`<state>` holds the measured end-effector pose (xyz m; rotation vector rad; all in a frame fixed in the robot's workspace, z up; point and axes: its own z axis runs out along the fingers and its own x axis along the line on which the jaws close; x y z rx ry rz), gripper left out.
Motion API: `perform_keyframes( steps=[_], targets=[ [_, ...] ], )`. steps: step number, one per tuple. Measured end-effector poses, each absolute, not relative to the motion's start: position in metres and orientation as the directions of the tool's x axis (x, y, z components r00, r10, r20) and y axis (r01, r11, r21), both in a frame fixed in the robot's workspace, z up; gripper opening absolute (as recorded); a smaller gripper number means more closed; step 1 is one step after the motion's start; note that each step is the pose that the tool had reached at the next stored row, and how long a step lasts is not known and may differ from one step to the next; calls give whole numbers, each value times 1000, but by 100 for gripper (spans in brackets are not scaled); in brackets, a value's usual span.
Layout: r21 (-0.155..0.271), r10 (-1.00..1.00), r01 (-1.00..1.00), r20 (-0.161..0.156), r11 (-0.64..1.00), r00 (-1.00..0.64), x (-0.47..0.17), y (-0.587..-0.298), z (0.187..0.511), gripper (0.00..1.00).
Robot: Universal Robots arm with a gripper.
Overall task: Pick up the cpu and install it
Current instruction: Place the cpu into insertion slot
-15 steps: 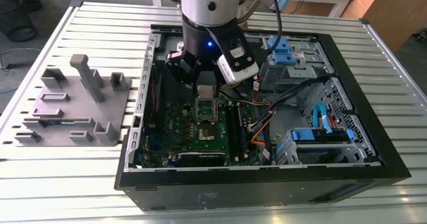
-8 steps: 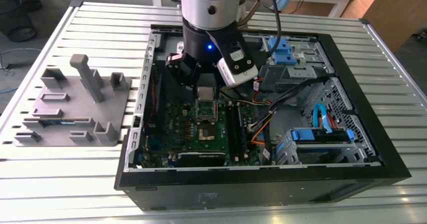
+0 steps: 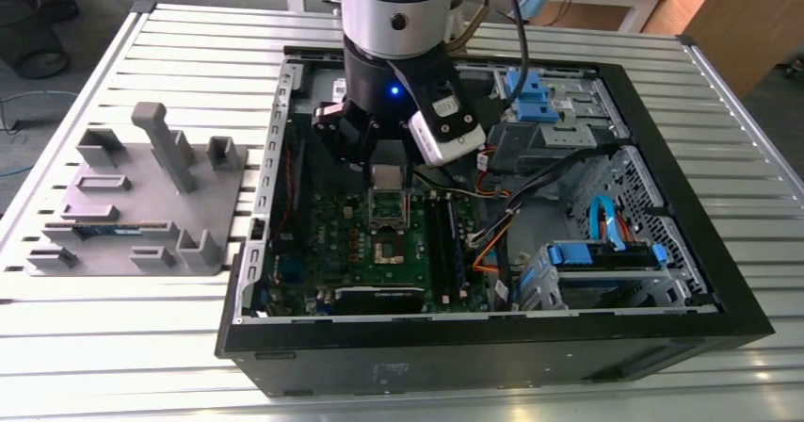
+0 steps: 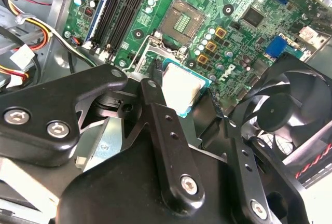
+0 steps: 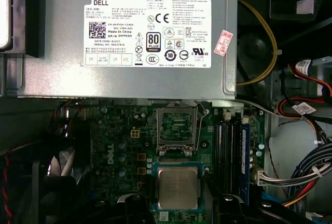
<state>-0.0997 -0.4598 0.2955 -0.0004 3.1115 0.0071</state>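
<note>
The cpu [image 3: 390, 178], a small square chip with a silvery top, hangs inside the open computer case just above the motherboard [image 3: 339, 238]. My gripper [image 3: 390, 185] is shut on it, one black finger on each side. In the second wrist view the cpu [image 4: 181, 86] sits between the fingers [image 4: 155, 111], short of the open socket [image 4: 181, 23]. In the first wrist view the cpu [image 5: 178, 186] is held by the gripper [image 5: 179, 201] beside the empty socket [image 5: 177, 128]. The exterior view has the socket [image 3: 387, 245] just in front of the chip.
The case walls [image 3: 477, 332] enclose the board. Memory slots [image 3: 442, 238], orange and yellow cables [image 3: 490, 243] and blue drive bays [image 3: 603, 252] lie toward the exterior view's right. A power supply [image 5: 129, 32] and a fan [image 4: 290, 105] flank the socket. A grey fixture tray [image 3: 126, 205] stands outside.
</note>
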Motion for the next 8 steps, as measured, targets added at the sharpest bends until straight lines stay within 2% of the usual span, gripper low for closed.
perform_keyframes(
  steps=[8],
  targets=[
    [5,0,0,-30,1000,-1000,-100,-464,288,47]
  ],
)
